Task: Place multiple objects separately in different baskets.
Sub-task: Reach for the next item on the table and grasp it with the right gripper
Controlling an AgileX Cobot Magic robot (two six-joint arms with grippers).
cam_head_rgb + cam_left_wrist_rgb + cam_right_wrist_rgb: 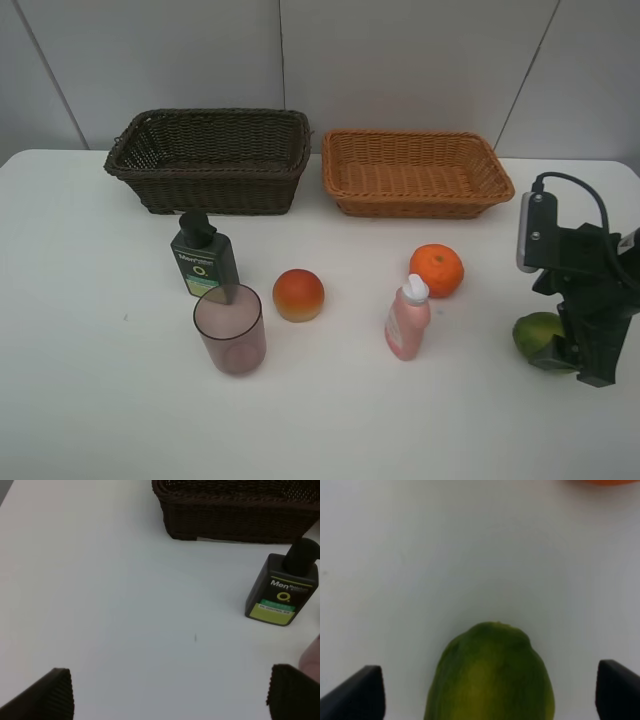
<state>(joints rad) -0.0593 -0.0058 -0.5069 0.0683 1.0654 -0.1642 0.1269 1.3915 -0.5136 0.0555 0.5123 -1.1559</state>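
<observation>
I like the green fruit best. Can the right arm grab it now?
Probably yes. The right gripper is open, its fingers stand on either side of the green fruit, and nothing lies between them and it.

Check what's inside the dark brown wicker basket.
Only bare weave shows inside the dark brown wicker basket; no item is visible. Its front wall hides the nearest strip of the floor.

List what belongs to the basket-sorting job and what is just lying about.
Job: green fruit, tangerine, red-orange fruit, pink bottle, dark green pump bottle, mauve cup, dark brown basket, tan basket.
Lying about: no other loose item shows, only the white table under them.
</observation>
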